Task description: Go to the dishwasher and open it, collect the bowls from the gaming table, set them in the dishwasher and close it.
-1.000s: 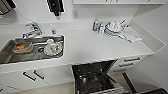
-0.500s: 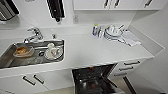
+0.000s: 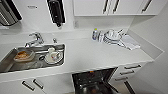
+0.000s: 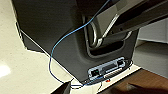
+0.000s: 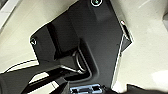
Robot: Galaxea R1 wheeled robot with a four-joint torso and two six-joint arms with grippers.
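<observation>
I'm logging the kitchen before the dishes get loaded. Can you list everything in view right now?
Dishwasher: one, dark inside, open under the counter.
Counter: one, white, runs across the head view.
Sink: one, steel, set in the counter's left part, holding dishes.
Tap: one, chrome, behind the sink.
Stacked plates: one pile, white, at the back of the counter on the right.
Bottle: one, bluish, beside the plates.
Cloth: one, white, right of the plates.
Drawers: white with dark handles, right of the dishwasher.
Wall cupboards: white, above the counter.
Robot's dark body panel: with a blue cable, in the left wrist view.
</observation>
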